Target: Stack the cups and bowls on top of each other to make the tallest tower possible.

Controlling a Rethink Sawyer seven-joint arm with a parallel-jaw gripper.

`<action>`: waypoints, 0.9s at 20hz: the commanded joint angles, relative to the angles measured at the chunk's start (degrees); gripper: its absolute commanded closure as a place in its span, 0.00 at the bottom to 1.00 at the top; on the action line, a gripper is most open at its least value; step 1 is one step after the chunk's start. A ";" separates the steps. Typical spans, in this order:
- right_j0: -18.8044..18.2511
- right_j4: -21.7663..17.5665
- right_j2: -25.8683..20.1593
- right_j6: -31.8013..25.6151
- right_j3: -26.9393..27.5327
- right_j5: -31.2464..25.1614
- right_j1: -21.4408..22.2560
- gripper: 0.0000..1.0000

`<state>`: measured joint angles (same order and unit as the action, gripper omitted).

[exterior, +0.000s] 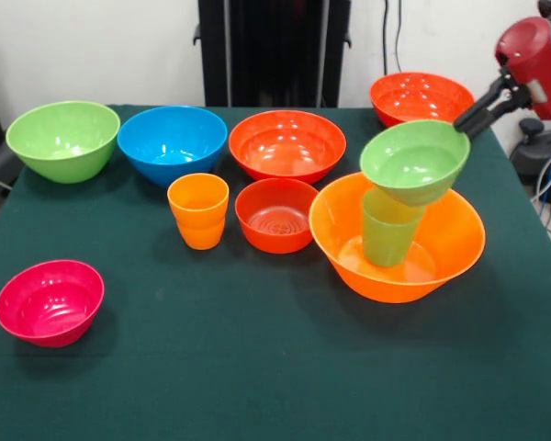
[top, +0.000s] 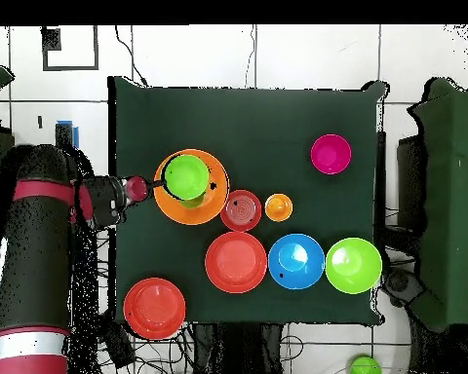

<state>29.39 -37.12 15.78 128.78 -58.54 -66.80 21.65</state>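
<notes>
Gripper (exterior: 461, 128) clamped on rim of small green bowl (exterior: 414, 162), held tilted above green cup (exterior: 388, 227). Cup upright inside big orange bowl (exterior: 459, 241), at table (exterior: 257, 367) right side.

small green bowl (exterior: 413, 161) is held tilted above the translucent green cup (exterior: 388, 230), upright inside the largest orange bowl (exterior: 399, 266); orange cup (exterior: 198, 211) stands beside a small red-orange bowl (exterior: 277, 215).
</notes>
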 commanded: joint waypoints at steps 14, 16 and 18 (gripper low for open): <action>4.40 -2.83 1.53 -6.67 13.57 -14.84 -10.81 1.00; 4.49 -2.75 1.53 -6.92 14.50 -15.00 -11.57 1.00; 4.18 -2.10 1.10 -7.22 15.91 -15.40 -12.40 1.00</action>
<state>34.36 -37.09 19.42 128.78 -46.57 -77.86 11.64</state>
